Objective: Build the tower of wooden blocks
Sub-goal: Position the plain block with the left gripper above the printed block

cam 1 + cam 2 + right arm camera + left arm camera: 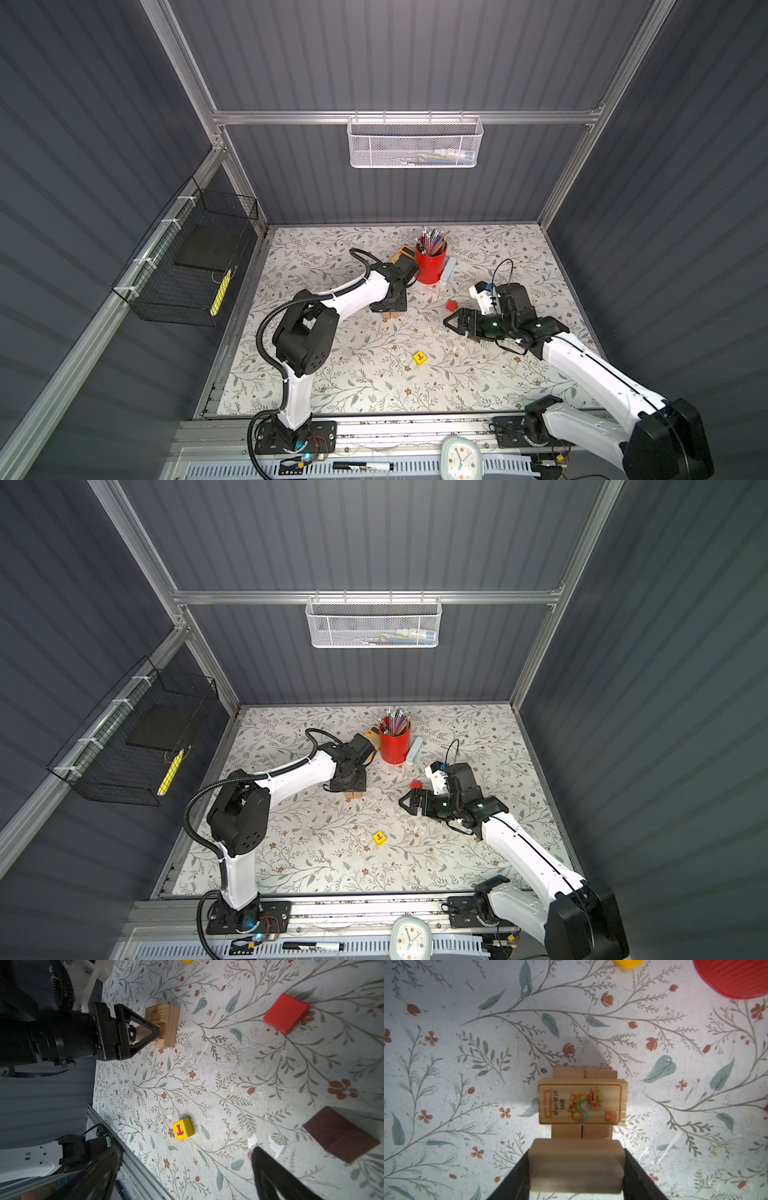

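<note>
Tower (596, 1131) carried a dragon block (579, 1103) on top. Left claw (576, 1153) pinched a plain block (576, 1169) over it. Right claw (449, 322), at its 3 o'clock from above, stood spread, empty.

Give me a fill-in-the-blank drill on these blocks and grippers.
The left gripper holds a plain block made of ____.
The top block of the stack pictures a ____.
The yellow cube bears a red letter ____.
The right gripper stands ____, holding nothing.
Missing words: wood; dragon; T; open.
</note>
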